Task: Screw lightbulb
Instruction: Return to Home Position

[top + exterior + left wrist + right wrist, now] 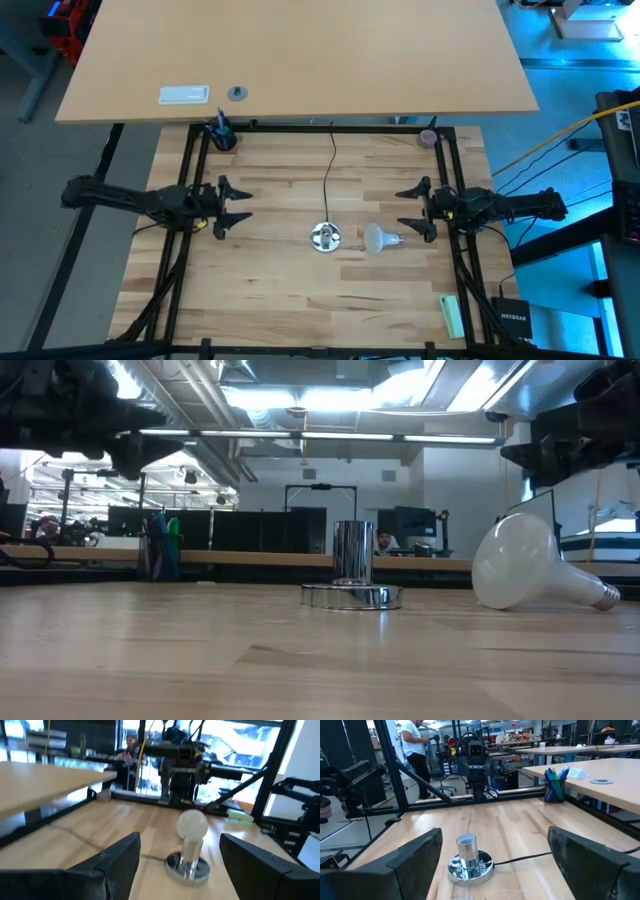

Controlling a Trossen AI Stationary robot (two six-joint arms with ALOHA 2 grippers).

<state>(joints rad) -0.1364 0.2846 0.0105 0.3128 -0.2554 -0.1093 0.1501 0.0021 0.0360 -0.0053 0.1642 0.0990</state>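
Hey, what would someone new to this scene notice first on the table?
The frosted white lightbulb lies on its side on the wooden table, right of the metal socket standing upright at the table's middle, its black cord running to the far edge. The left claw and right claw hover open at either side, holding nothing.

Robotics lab: long desks [600,767], monitor rows [255,528], strip-lit open ceiling [330,400]

The lightbulb [376,238] lies on its side on the table [280,290], just right of the socket [324,237].
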